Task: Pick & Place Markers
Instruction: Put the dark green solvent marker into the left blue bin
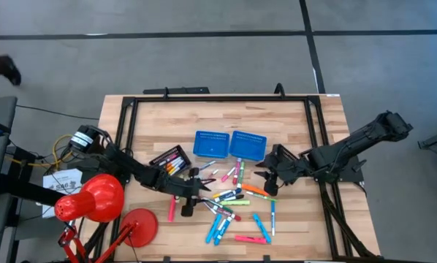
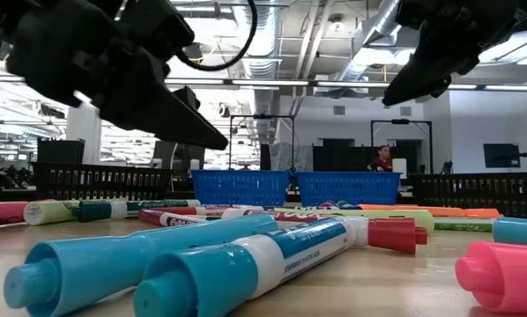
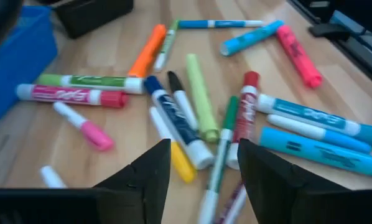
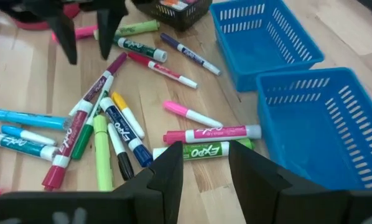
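Many capped markers (image 1: 233, 197) in pink, blue, green, orange, red and yellow lie flat and scattered on the wooden table, in front of two blue baskets. My left gripper (image 1: 195, 191) hovers open over the heap's left part. In the left wrist view its fingers (image 3: 204, 163) stand either side of a yellow marker (image 3: 181, 163) and a green one (image 3: 218, 155). My right gripper (image 1: 264, 175) hovers open at the heap's right, above a green marker (image 4: 204, 151) next to a red one (image 4: 211, 134). In the low view both grippers (image 2: 197, 123) (image 2: 413, 88) are clear of the table.
Two blue perforated baskets (image 1: 213, 144) (image 1: 249, 146) stand side by side behind the heap. A black tray (image 1: 169, 158) holding markers sits left of them. A red lamp (image 1: 94, 199) with a round base (image 1: 139, 225) stands at the table's near left. A dark frame (image 1: 218, 98) borders the table.
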`<action>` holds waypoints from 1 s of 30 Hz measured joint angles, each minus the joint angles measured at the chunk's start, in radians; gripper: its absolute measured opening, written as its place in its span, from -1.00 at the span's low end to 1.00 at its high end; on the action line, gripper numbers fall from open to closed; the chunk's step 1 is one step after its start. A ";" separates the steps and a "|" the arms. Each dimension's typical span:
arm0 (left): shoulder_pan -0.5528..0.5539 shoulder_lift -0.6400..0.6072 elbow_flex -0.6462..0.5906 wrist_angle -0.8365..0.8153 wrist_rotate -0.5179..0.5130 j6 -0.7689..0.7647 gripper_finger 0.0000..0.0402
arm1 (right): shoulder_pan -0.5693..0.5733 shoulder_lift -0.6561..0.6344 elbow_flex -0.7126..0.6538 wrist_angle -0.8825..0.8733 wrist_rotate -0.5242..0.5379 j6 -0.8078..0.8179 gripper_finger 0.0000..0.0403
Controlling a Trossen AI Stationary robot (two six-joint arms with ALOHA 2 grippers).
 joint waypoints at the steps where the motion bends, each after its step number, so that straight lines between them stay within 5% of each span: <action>1: 0.007 0.000 0.000 0.000 -0.001 -0.004 -0.09 | 0.000 0.019 0.000 0.012 -0.005 -0.024 -0.41; 13: 0.049 0.000 0.000 -0.003 -0.001 -0.008 -0.09 | -0.045 0.110 0.000 0.056 -0.171 -0.116 -0.41; 19: 0.029 0.000 -0.011 -0.034 0.140 -0.007 -0.15 | -0.066 0.110 0.000 0.075 -0.183 -0.115 -0.41; 30: -0.004 0.000 -0.096 -0.035 0.050 -0.037 -0.28 | -0.065 0.109 0.000 0.075 -0.186 -0.115 -0.41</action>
